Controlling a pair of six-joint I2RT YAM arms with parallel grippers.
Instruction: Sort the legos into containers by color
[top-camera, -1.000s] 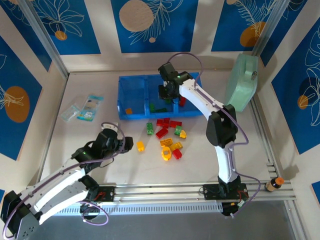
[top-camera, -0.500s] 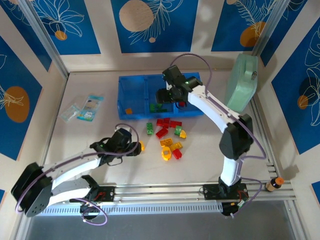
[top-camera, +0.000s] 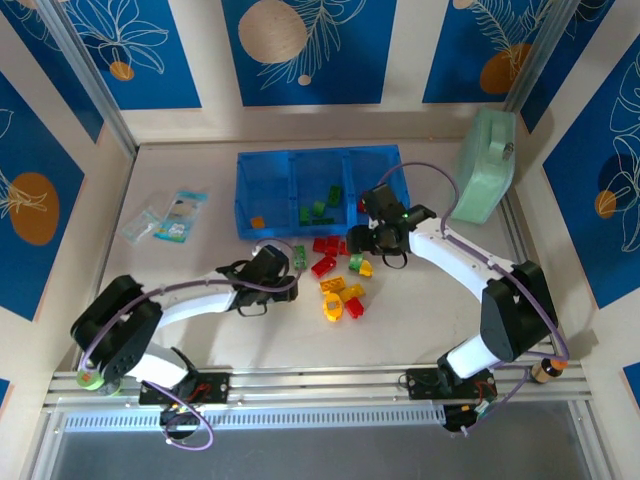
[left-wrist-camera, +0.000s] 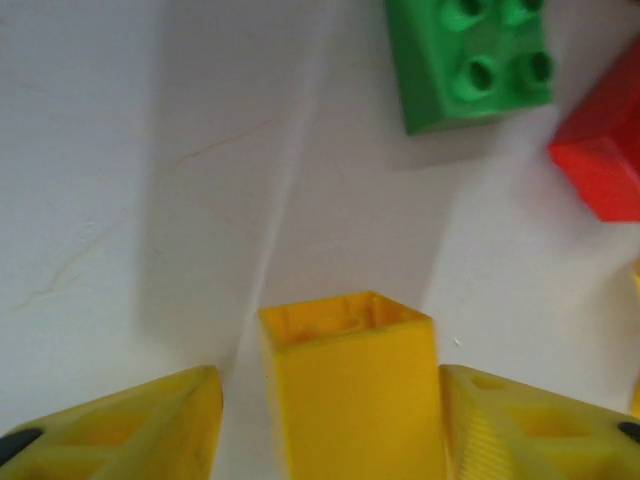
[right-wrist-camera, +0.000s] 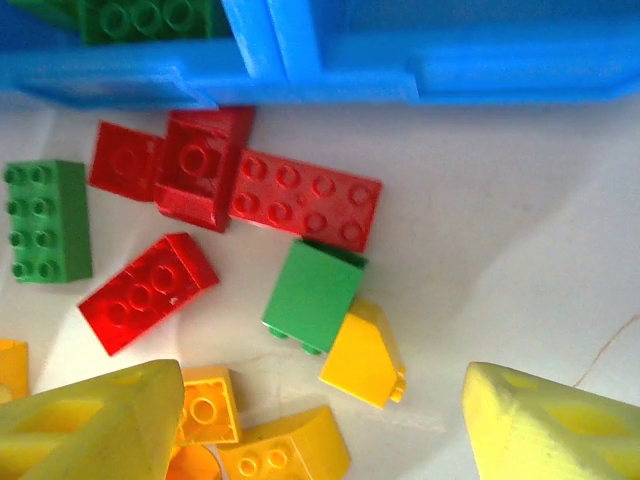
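Left wrist view: the left gripper (left-wrist-camera: 330, 378) is closing on a yellow lego (left-wrist-camera: 350, 420). The lego's long axis runs along the fingers, with its hollow end pointing away toward a green lego (left-wrist-camera: 475, 60) on the table (left-wrist-camera: 150, 150). The right gripper (right-wrist-camera: 320, 385) hangs wide open and empty above loose legos (right-wrist-camera: 305, 195) just beside the blue tray (right-wrist-camera: 450, 65).

The tray (top-camera: 262, 182) lies across the upper centre, with legos (top-camera: 318, 210) in all three compartments. The loose legos (top-camera: 340, 285) lie just below it at frame centre. The packets (top-camera: 178, 217) lie left of the tray, the bag (top-camera: 483, 165) right of it. One lego (left-wrist-camera: 350, 400) sits between the left gripper (left-wrist-camera: 330, 385) fingers (left-wrist-camera: 130, 425).
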